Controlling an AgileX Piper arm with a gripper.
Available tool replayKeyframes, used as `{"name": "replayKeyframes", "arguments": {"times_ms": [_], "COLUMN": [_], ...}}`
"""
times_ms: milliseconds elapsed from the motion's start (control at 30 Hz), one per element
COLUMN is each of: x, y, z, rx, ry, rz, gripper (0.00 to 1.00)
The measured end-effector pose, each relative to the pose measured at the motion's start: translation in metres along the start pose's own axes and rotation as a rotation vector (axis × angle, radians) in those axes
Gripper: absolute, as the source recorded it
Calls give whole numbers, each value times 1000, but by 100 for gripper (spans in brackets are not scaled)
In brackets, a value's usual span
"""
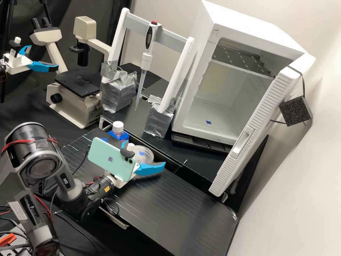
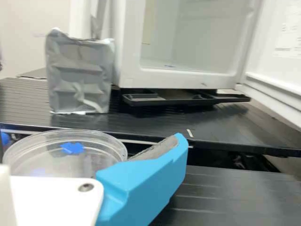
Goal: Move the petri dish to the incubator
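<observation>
My gripper is low over the front bench, partly behind the green phone, its blue fingers spread wide. The clear round petri dish, with a blue mark on it, lies between those fingers near the bench's back edge. In the wrist view the dish sits level within the gripper, with a gap between its rim and the grey pad of one finger. The white incubator stands on the raised back bench, its door swung out; a blue mark is on its floor.
A white-capped bottle stands behind the phone. Foil-wrapped supports hold a rack with a hanging pipette. The incubator door juts forward, and a metal shelf spans inside. A microscope is at the back left.
</observation>
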Motion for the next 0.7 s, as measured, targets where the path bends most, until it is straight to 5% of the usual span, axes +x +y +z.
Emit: {"name": "replayKeyframes", "arguments": {"times_ms": [333,700], "x": [2,1], "y": [0,-1], "z": [0,-5], "rx": [-12,-18], "ry": [-18,49], "rz": [22,-26], "gripper": [100,100]}}
